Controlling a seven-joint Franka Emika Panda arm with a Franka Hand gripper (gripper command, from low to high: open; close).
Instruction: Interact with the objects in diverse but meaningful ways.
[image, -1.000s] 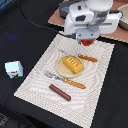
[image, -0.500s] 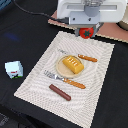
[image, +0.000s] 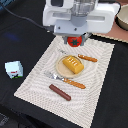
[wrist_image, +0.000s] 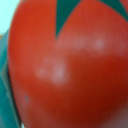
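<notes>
The striped placemat (image: 95, 75) carries the round tan plate (image: 62, 70) with the yellow ridged bread piece (image: 73, 64), the red tomato (image: 74, 40) is up over the placemat's far edge beyond the plate, filling the wrist view (wrist_image: 65, 70), held in the gripper's jaws.

Blurred red tomato (wrist_image: 70, 70) with its green leafy top, filling the wrist view.

Red tomato (image: 74, 40) held up over the mat's far edge; yellow bread (image: 73, 63) mid-mat, sausage (image: 60, 92) nearer.
</notes>
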